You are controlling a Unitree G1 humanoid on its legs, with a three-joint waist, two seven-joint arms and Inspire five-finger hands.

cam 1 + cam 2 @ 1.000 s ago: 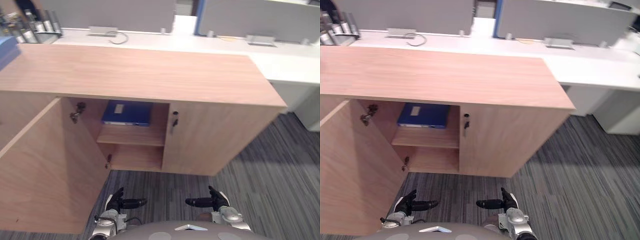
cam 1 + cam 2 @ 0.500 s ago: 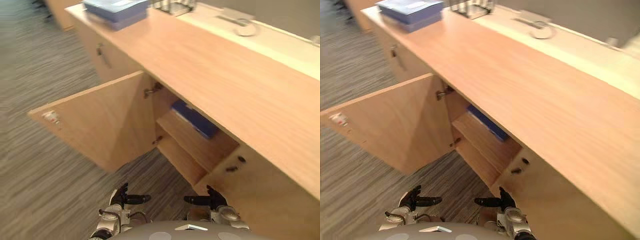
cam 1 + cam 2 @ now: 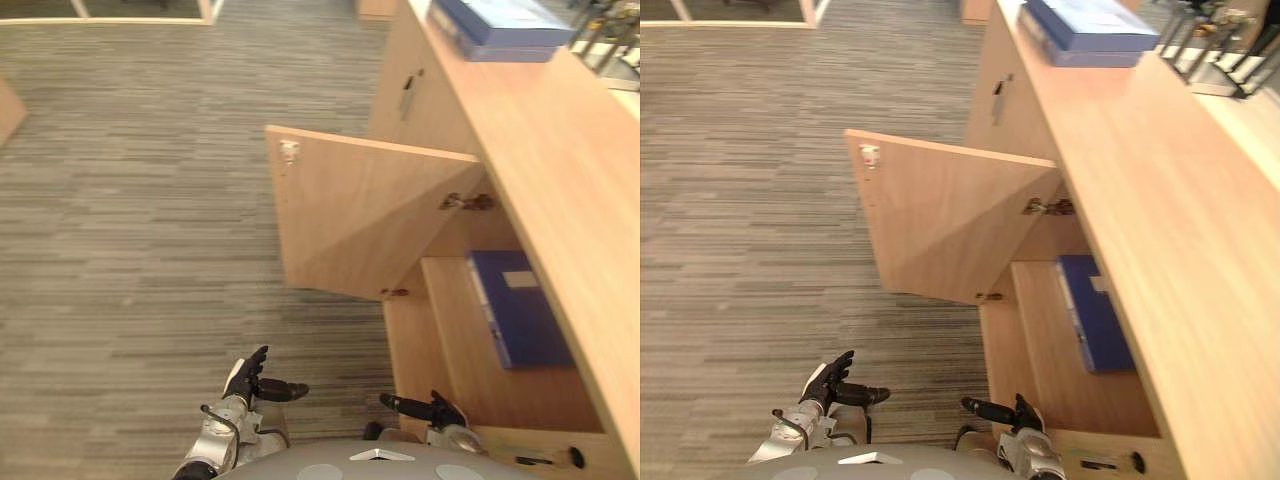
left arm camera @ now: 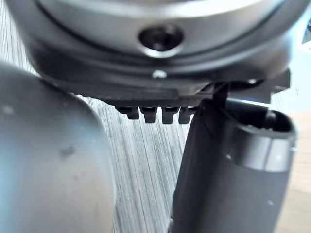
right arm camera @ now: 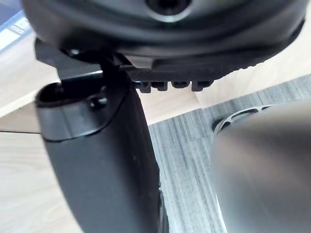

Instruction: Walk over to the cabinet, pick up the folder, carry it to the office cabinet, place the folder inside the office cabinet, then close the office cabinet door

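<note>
Both our arms hang low in front: left hand over the carpet floor, right hand just beside the office cabinet — fingers on both loose and fairly straight, holding nothing, thumbs pointing at each other. The blue folder lies flat on the shelf inside, with the door swung wide open. A second folder sits on the cabinet's top at the far end. The right wrist view gets pale wood beside that hand — the left wrist view gets carpet
</note>
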